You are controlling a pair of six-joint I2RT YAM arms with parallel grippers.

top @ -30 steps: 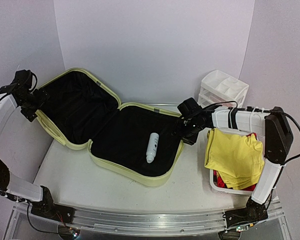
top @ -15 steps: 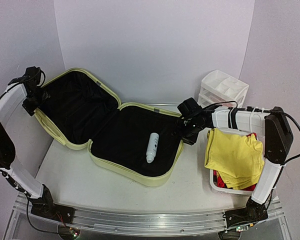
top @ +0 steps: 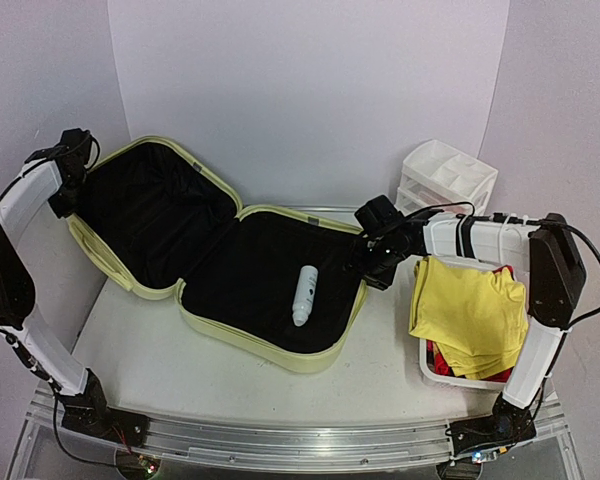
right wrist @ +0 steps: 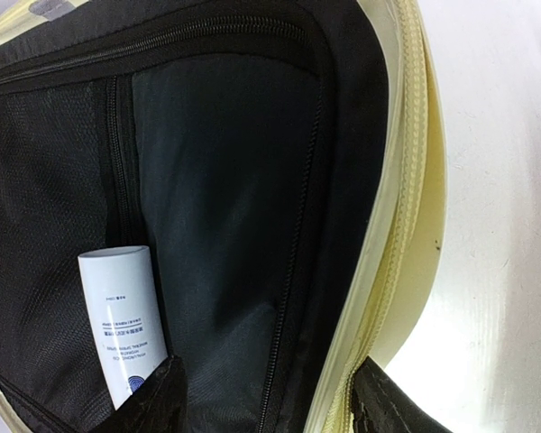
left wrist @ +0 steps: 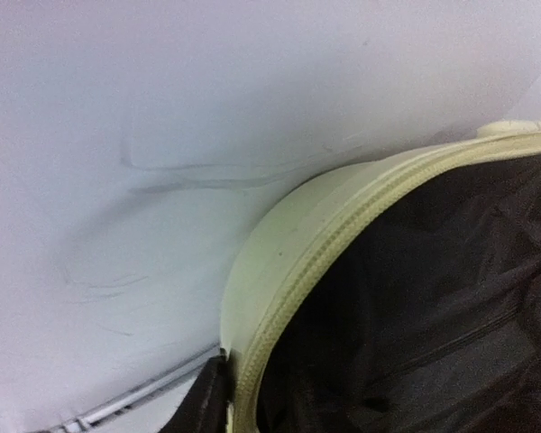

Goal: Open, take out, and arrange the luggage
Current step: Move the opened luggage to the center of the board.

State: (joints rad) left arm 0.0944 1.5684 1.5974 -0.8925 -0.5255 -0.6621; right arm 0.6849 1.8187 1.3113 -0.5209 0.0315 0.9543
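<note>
1. Right gripper point(right wrist: 263, 404) has its jaws spread across the right rim of the luggage point(top: 250, 280). In the right wrist view one finger point(right wrist: 158, 397) is inside, over the black lining, and the other is outside the pale yellow-green shell. The fingers do not pinch the rim, and there is a wide gap between the inner finger and the zipper edge.
2. The left gripper point(top: 64, 195) is at the far left edge of the raised lid. In the left wrist view only the tip of one dark finger point(left wrist: 207, 401) shows at the bottom, just beside the zipper edge of the lid. Whether these jaws are spread or pressed together cannot be told.
3. The luggage lies open in the middle of the table point(top: 160, 370). Its base is flat on the surface, and its lid is tilted up and back toward the left rear.
4. A white bottle point(top: 304, 293) lies on the lining inside the base, with its narrow end toward the near side. In the right wrist view it is close to the inner finger.
5. To the right of the luggage stands a white basket point(top: 432, 372). It holds a folded yellow cloth point(top: 470, 315) with something red under it.
6. A white drawer organizer point(top: 448, 180) stands behind the basket at the right rear, apart from the luggage.
</note>
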